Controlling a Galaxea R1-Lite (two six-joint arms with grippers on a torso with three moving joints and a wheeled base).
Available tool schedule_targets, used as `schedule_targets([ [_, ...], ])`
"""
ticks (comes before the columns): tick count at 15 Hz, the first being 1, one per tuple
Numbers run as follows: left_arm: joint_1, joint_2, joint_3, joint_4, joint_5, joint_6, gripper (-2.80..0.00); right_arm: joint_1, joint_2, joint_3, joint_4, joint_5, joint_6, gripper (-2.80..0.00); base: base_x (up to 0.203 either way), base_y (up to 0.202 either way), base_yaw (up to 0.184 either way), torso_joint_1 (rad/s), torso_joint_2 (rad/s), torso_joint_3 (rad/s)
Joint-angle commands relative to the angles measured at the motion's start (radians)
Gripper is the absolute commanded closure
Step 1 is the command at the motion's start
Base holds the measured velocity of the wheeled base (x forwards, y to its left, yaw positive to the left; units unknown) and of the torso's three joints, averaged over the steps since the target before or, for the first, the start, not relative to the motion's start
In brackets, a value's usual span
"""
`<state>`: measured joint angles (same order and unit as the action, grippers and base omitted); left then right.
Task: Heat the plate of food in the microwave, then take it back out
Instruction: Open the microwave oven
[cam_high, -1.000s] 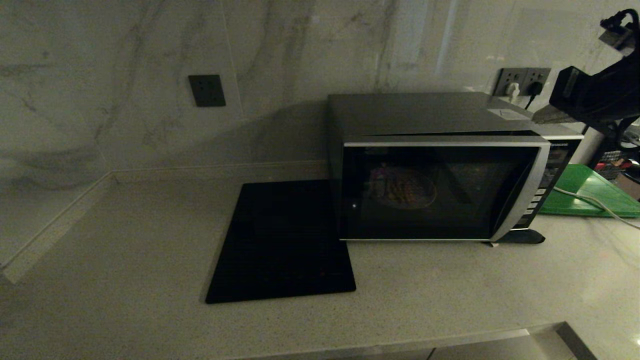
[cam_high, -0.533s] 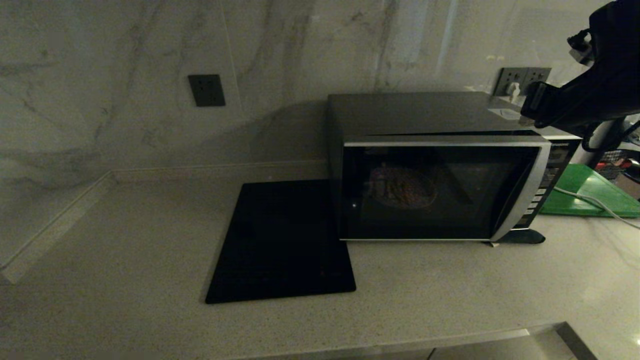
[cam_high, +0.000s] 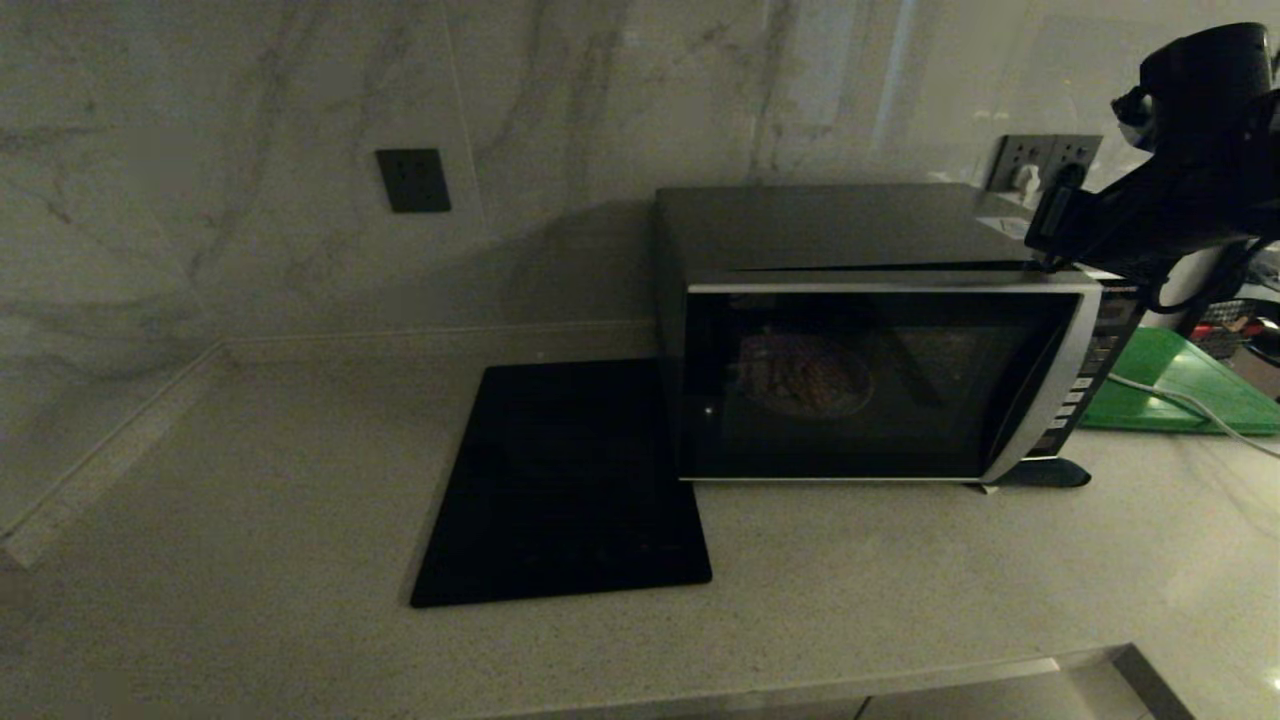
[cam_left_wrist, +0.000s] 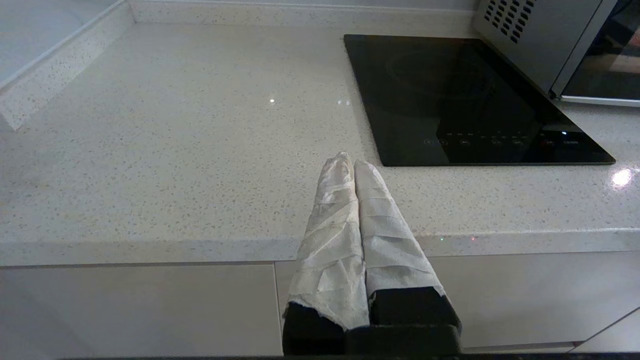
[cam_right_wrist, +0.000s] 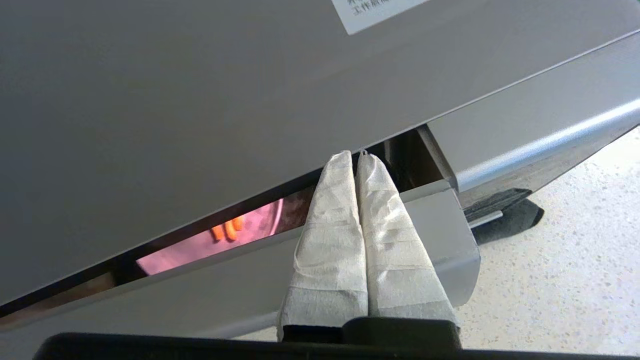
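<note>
The microwave (cam_high: 880, 300) stands on the counter with its dark glass door slightly ajar, a thin gap showing along the door's top. Through the glass I see the plate of food (cam_high: 805, 375) inside. In the right wrist view the lavender plate (cam_right_wrist: 200, 240) and its orange sticks (cam_right_wrist: 226, 230) show through that gap. My right gripper (cam_high: 1045, 262) is at the door's top right corner; it is shut, with its taped tips (cam_right_wrist: 356, 155) pushed into the gap behind the door's edge. My left gripper (cam_left_wrist: 348, 161) is shut and empty, low over the counter's front edge.
A flat black glass square (cam_high: 565, 480) lies on the counter left of the microwave. A green board (cam_high: 1180, 385) with a white cable (cam_high: 1190, 405) across it lies to the right. Wall sockets (cam_high: 1045, 160) sit behind the microwave's right corner.
My right arm has come down and leftward from above the microwave's right end to the door's top right corner. The door, plate and left arm have not visibly moved.
</note>
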<state>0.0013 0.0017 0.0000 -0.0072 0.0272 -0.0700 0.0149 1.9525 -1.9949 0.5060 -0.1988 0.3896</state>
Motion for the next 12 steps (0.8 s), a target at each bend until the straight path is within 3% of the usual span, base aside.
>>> schedule_targets([
  [1, 0.0, 0.0, 0.0, 0.0, 0.002, -0.001, 0.0, 0.0, 0.017, 0.001, 0.005, -0.02, 0.003, 0.0, 0.0, 0.0, 0.0, 0.0, 0.0, 0.0],
  [5, 0.0, 0.0, 0.0, 0.0, 0.001, -0.001, 0.0, 0.001, 0.004, 0.002, 0.046, -0.028, 0.004, 0.0, 0.0, 0.0, 0.0, 0.0, 0.0, 0.0],
  [12, 0.0, 0.0, 0.0, 0.0, 0.0, -0.001, 0.0, 0.007, -0.086, 0.002, 0.349, -0.013, 0.036, 0.0, 0.0, 0.0, 0.0, 0.0, 0.0, 0.0],
])
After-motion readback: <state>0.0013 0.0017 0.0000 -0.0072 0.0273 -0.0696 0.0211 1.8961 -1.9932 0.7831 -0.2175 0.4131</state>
